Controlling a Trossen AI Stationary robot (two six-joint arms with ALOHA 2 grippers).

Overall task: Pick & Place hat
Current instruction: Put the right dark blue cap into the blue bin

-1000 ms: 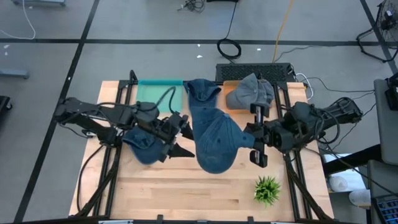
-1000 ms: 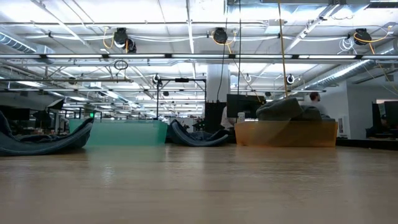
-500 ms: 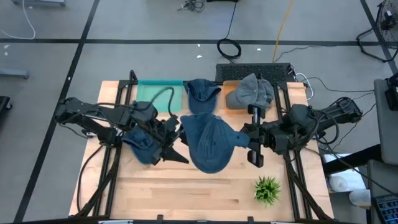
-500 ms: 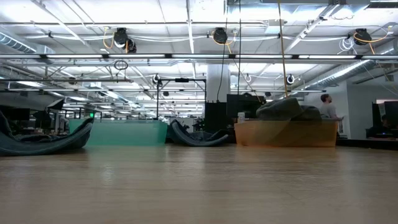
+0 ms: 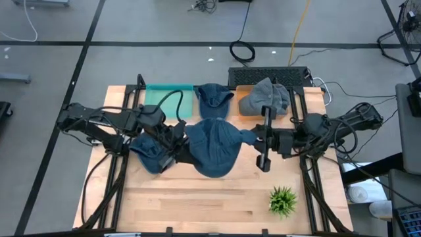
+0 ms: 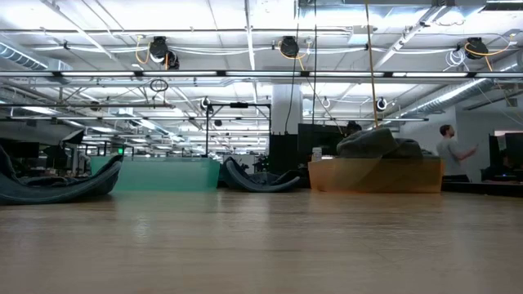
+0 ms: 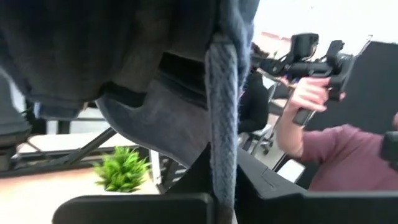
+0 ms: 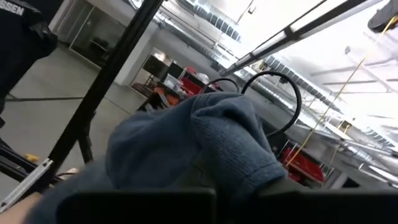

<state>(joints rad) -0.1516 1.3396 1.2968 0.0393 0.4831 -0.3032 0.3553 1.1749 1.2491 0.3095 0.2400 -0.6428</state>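
A blue knit hat (image 5: 212, 146) hangs spread between my two grippers above the middle of the table; the low view does not show it. My left gripper (image 5: 179, 150) is shut on its left side and my right gripper (image 5: 253, 139) is shut on its right end. A second blue hat (image 5: 148, 155) lies on the table under my left arm. A third blue hat (image 5: 212, 99) lies at the far middle, between the teal bin (image 5: 164, 99) and the orange bin (image 5: 247, 97). A grey hat (image 5: 268, 95) lies in the orange bin. My left gripper pinches a ribbed knit edge of the hat (image 7: 222, 124) between its two fingers. The fingers come level from the table's left. The edge runs down between them and the cloth spreads out beyond, clear of the table. My right gripper pinches a bunched fold of the hat's right end (image 8: 236, 155), several layers thick, between its fingers. It comes from the table's right, tipped a little upward. The hat is clear of the table.
A small green plant (image 5: 283, 199) stands near the front right corner. The near half of the wooden table (image 5: 197, 204) is bare. A person's hand and pink sleeve (image 7: 311, 99) show in the room beyond, and a person (image 6: 448, 151) stands far behind the table.
The hat hung long from my right gripper toward the near edge. It has swung up and toward the table's left and now spreads flatter between both grippers. My left gripper has shut and taken hold of its left edge. My right gripper has turned at the wrist.
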